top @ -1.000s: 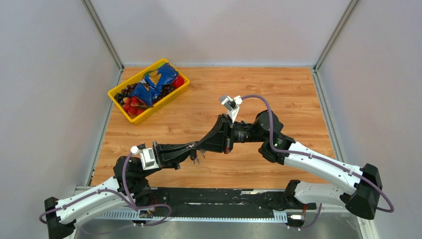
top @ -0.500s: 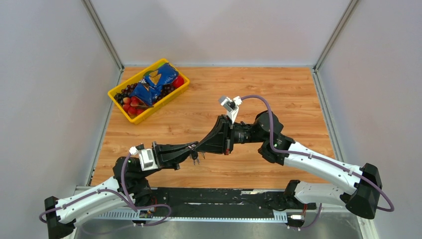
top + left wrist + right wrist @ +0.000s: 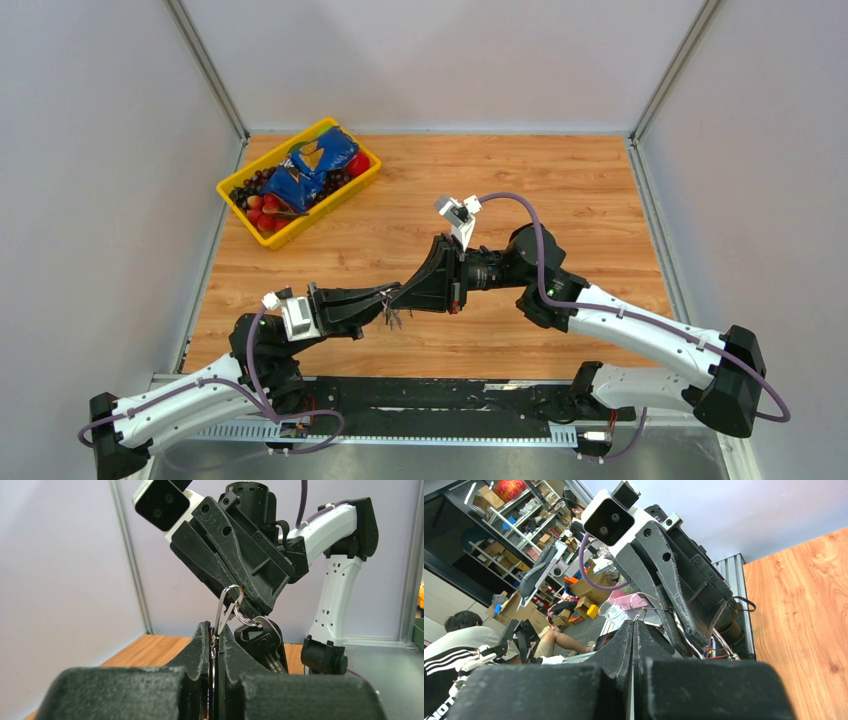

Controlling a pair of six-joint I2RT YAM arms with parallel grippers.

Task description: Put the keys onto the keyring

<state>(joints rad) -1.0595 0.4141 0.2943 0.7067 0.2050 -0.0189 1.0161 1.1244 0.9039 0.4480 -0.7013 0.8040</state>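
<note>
Above the wooden table (image 3: 560, 180), I had left gripper (image 3: 214, 632) and right gripper (image 3: 634, 625) pinched shut on the thin, slippery keyring (image 3: 227, 605), keys (image 3: 262, 637) dangling.

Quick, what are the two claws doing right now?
Left claw: closed, pinching the keyring.
Right claw: closed on the same keyring, keys dangling below.

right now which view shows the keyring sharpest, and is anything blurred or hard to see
Left wrist: the keyring and keys are crisp against the pale wall, the left fingers blurred. Right wrist: the ring's wire gets lost in background clutter, the right fingers dark and soft. Top external: even light, sharp, but the keyring is tiny.
</note>
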